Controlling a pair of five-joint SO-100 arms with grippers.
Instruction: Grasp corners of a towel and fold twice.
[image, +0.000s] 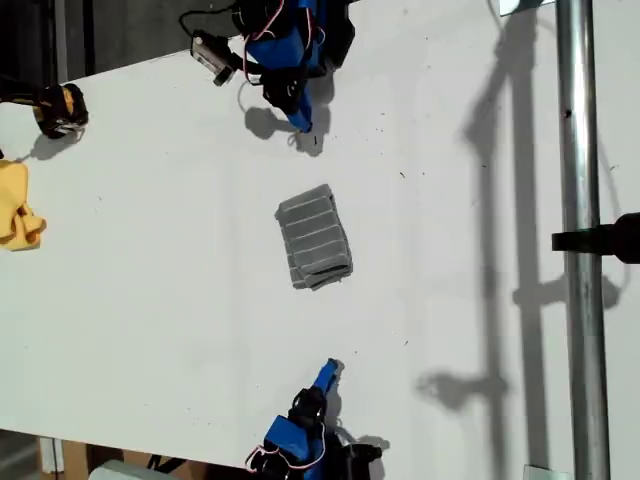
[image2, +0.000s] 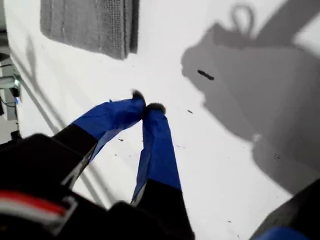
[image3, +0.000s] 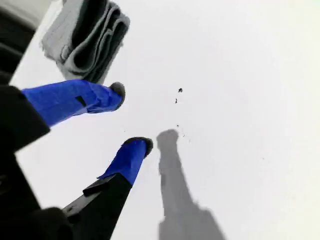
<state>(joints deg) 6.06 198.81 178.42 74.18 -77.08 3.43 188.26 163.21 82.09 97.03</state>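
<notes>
Two folds look done: the towel (image: 315, 238) lies compact on the counter (image: 150, 250), well clear of your first end effector (image2: 145, 107), pinched empty, and second end effector (image3: 131, 115), spread.

Our folded towel (image: 314, 237) lies mid-table (image: 150, 300). A yellow cloth (image: 18, 208) sits at the exterior view's left edge, a pole (image: 583, 250) at its right.

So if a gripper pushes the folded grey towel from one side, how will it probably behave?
The towel is stacked in soft layers, so it would probably bunch or unfold, not slide stiffly. Loose folds show at its edge, so a pinch may catch only some layers.
</notes>
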